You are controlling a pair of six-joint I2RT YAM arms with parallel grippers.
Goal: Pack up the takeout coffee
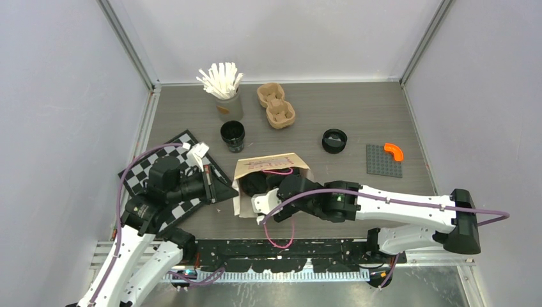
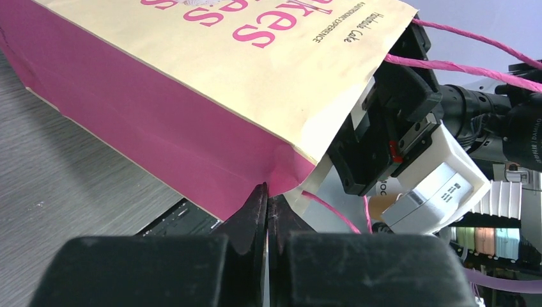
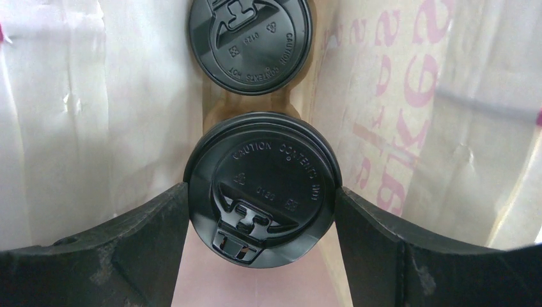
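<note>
Seating the black lidded paper cup inside the cream-and-pink paper bag, beside a second lidded cup: right gripper jaws grip it wide, left gripper jaws pinch the bag's corner; I'd release gently and back out straight

Robotics lab test cell: a left arm and right arm are standing bolted to a grey desk, with white panels and metal framing enclosing it.

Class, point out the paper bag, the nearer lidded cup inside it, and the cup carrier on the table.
paper bag (image 1: 268, 162), overhead view, tan upper side.
nearer lidded cup (image 3: 262, 185), right wrist view, middle of lid.
cup carrier (image 1: 276, 106), overhead view, between its two wells.
</note>
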